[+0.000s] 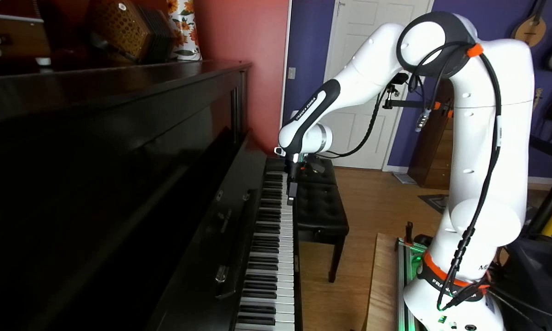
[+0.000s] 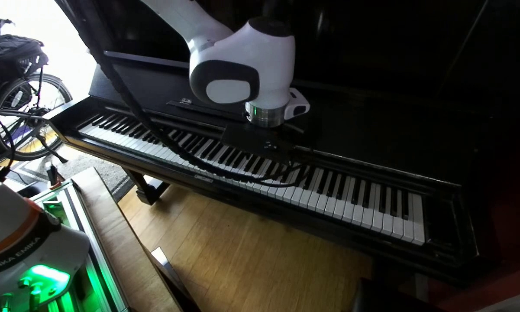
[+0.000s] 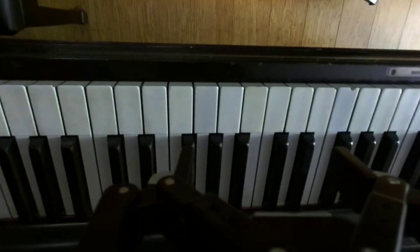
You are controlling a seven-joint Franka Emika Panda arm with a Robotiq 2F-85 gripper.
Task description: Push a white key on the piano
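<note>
Piano (image 1: 142, 165) fills left half in an exterior view; long axis runs bottom to upper centre, keys (image 1: 285, 257) facing right. Gripper (image 3: 264, 148) spread wide over keys in wrist view, 2 fingers (image 3: 356, 168) well apart; contact unclear. Bench (image 1: 321, 207) just beside front edge. Wood floor (image 1: 367, 197) between front edge and arm (image 1: 492, 151). Red wall (image 1: 248, 37) at far end.

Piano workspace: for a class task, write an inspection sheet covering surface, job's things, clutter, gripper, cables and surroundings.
Surface: white keys and black keys uncovered; one white key looks chipped at its front edge.
Job's things: black upright piano; whether any key is pressed cannot be told.
Clutter: concertina-like instrument and flowered cylinder on the piano top.
Gripper: open over the keys; contact unclear.
Cables: black cable droops from the arm.
Surroundings: bench by the piano, bicycle, wooden floor.
</note>
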